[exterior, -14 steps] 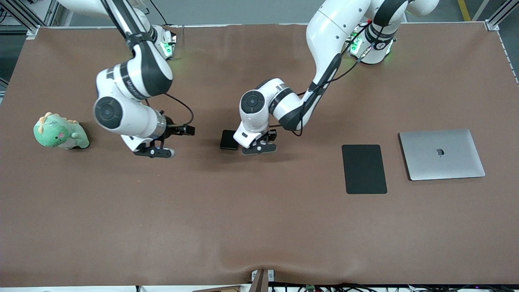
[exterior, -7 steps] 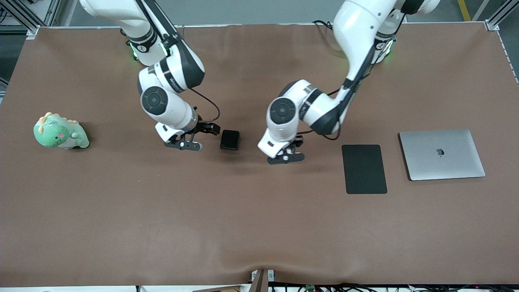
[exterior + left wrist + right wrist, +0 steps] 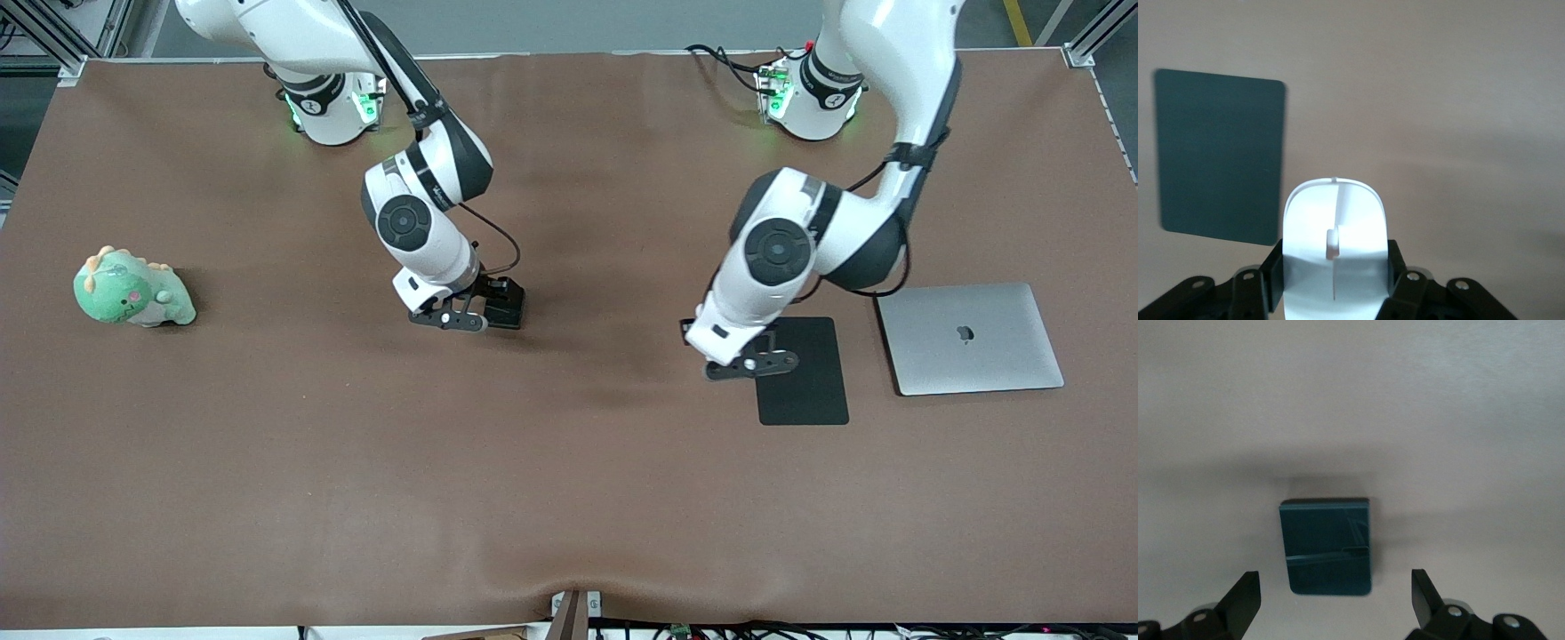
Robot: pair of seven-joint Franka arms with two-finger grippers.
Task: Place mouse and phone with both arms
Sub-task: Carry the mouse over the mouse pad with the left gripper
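Front view: brown table [image 3: 569, 498], closed silver laptop [image 3: 969, 338] at the left arm's end, black mouse pad [image 3: 813, 391] beside it. Left gripper [image 3: 751, 363] is over the pad's edge toward the right arm, fingers clamped on the white mouse [image 3: 1335, 253]. Right gripper [image 3: 455, 318] is over the phone [image 3: 1327, 545], fingers [image 3: 1241, 600] spread wide on either side, not touching. Phone lies flat mid-table. Green plush toy [image 3: 132, 290] sits at the right arm's end.

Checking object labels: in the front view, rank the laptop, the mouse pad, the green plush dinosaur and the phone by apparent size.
1. Laptop
2. Mouse pad, partly covered by the left gripper
3. Green plush dinosaur
4. Phone, mostly hidden under the right gripper
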